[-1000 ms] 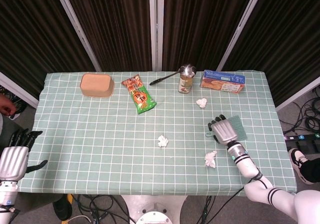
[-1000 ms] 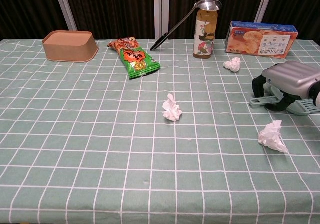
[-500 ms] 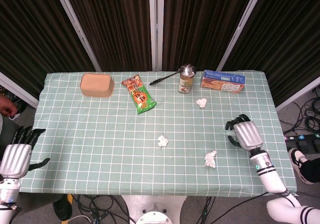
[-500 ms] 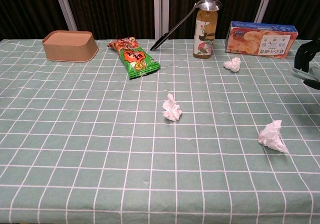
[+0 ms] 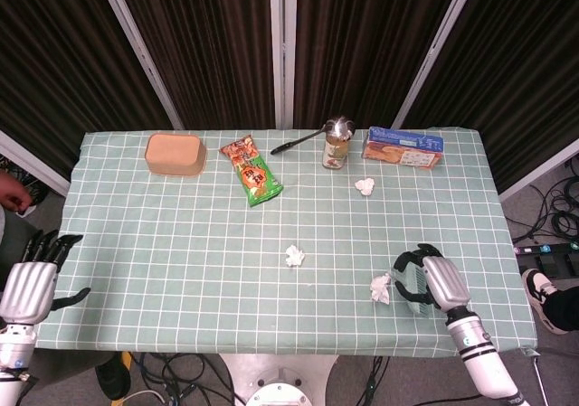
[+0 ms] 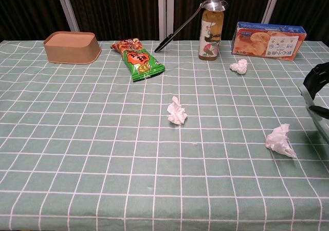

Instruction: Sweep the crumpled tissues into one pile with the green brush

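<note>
Three crumpled white tissues lie on the green checked cloth: one in the middle (image 5: 294,256) (image 6: 177,111), one at the front right (image 5: 381,287) (image 6: 280,140), and one at the back right (image 5: 365,186) (image 6: 239,66). My right hand (image 5: 436,282) (image 6: 317,94) grips the green brush (image 5: 413,292), whose head sits just right of the front right tissue, a small gap apart. In the chest view only the hand's dark fingers show at the right edge. My left hand (image 5: 31,284) hangs off the table's left edge, fingers spread and holding nothing.
Along the back stand a tan box (image 5: 175,154) (image 6: 72,47), a green snack bag (image 5: 252,170) (image 6: 138,59), a bottle (image 5: 336,151) (image 6: 209,34) with a ladle (image 5: 308,138) leaning on it, and a biscuit box (image 5: 403,147) (image 6: 269,40). The table's right edge (image 5: 516,270) is near my right hand.
My right hand carried the brush out toward the right edge, then came back nearer the front, ending beside the front right tissue. The tissues have not moved. My left hand barely shifted.
</note>
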Controlling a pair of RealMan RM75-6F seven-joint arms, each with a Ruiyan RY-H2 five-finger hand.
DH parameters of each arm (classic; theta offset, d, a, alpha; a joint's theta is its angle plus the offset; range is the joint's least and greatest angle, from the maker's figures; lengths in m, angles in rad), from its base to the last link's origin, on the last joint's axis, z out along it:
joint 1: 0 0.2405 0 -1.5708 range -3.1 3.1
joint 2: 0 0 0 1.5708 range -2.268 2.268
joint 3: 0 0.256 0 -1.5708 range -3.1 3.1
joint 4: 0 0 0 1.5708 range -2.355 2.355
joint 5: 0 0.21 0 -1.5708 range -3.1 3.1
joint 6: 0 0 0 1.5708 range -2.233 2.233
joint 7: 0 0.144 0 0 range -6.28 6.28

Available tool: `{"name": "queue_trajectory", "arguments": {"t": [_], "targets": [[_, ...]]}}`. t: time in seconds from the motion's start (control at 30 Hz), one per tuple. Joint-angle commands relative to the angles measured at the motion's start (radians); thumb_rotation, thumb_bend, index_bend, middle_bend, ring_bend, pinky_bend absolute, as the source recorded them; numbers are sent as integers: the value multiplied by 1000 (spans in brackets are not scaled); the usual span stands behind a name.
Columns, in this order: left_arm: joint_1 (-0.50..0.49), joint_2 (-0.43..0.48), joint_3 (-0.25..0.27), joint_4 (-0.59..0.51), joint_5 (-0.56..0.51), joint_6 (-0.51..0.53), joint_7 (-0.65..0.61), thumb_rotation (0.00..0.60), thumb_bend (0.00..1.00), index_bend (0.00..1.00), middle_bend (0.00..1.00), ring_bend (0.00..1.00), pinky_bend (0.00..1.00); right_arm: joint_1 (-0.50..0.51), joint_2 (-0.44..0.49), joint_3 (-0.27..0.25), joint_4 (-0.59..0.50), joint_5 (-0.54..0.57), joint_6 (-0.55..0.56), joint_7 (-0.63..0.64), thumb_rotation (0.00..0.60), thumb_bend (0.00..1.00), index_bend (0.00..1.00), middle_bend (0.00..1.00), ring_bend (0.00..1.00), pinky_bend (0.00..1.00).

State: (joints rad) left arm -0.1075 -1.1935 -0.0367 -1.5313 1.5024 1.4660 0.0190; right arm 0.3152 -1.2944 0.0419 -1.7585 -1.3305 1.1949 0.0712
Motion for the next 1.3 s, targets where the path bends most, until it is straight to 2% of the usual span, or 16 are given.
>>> {"name": "queue_trajectory", "arguments": {"t": [0.03, 0.23, 0.37, 0.7, 0.9, 1.17, 1.3], "targets": [[-2, -2, 1, 4, 2, -3, -3, 600, 63, 175, 195, 98, 68, -26, -49, 5, -19, 20, 38, -11, 600, 303, 646, 621, 315, 100], [-9, -4, -1, 14, 6, -6, -18, 600, 63, 175, 195, 98, 68, -15, -137, 47, -19, 38, 57, -54, 600, 303, 644, 621, 315, 73], [-7, -6, 2, 17, 11, -2, -24, 600, 64, 175, 195, 97, 68, 15, -235, 90, 29, 42, 73, -107, 600, 312, 642, 621, 315, 72], [5, -2, 10, 18, 17, 13, -42, 600, 63, 175, 195, 98, 68, 162, -496, 223, 245, 89, 8, -153, 600, 327, 631, 620, 315, 56], [8, 4, 13, 14, 17, 15, -47, 600, 64, 175, 195, 98, 68, 264, -615, 280, 387, 77, -33, -142, 600, 343, 630, 620, 315, 46], [4, 8, 11, 9, 20, 12, -43, 600, 63, 175, 195, 98, 68, 362, -663, 315, 456, 55, -93, -126, 600, 343, 630, 620, 314, 38], [6, 9, 11, 9, 19, 15, -47, 600, 63, 175, 195, 98, 68, 372, -605, 317, 439, 27, -99, -113, 600, 343, 630, 620, 315, 38]]}}
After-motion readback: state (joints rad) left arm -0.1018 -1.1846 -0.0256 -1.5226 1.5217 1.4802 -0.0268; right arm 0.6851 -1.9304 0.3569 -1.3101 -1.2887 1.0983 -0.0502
